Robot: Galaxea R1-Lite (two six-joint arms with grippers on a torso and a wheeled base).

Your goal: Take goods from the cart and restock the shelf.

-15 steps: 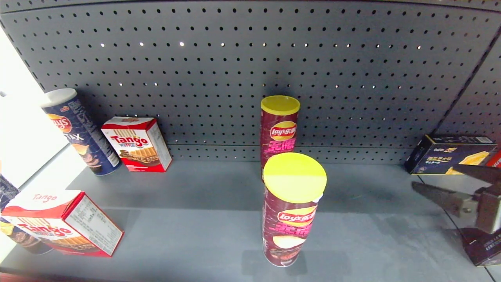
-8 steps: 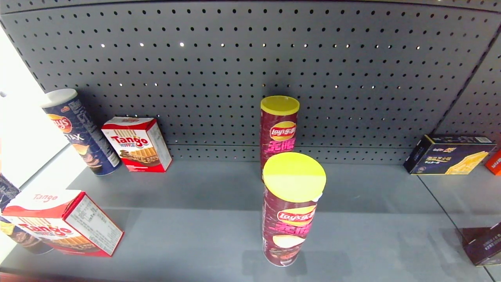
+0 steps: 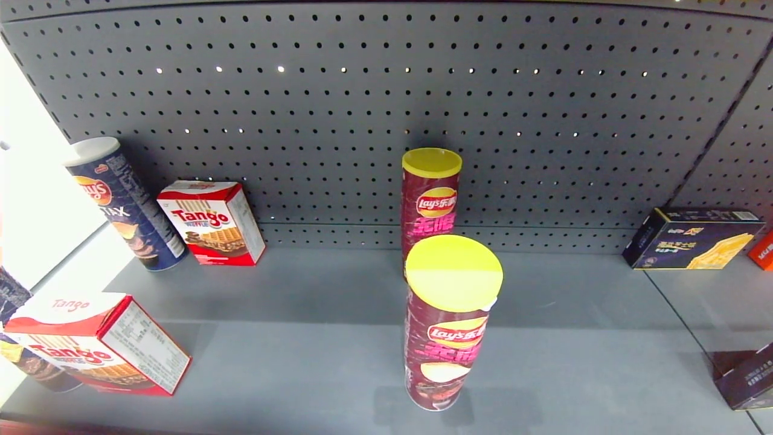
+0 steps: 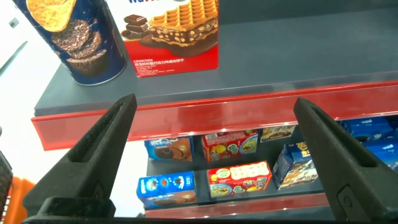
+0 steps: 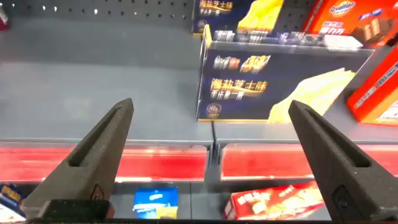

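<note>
Plainly the left gripper (image 4: 214,102) and right gripper (image 5: 211,104) gape wide, empty, facing the shelf (image 3: 302,362); mid-shelf the near can (image 3: 450,338) stands upright before the far can (image 3: 430,199)

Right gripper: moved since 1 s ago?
Yes. The right gripper has pulled back off the grey shelf, away from the dark blue box with yellow print; its open jaws now face the shelf's red front edge.

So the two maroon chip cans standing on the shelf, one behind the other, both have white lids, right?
No, the head view shows the front can and rear can lidded in yellow, not white. They do stand on the shelf, one behind the other.
</note>
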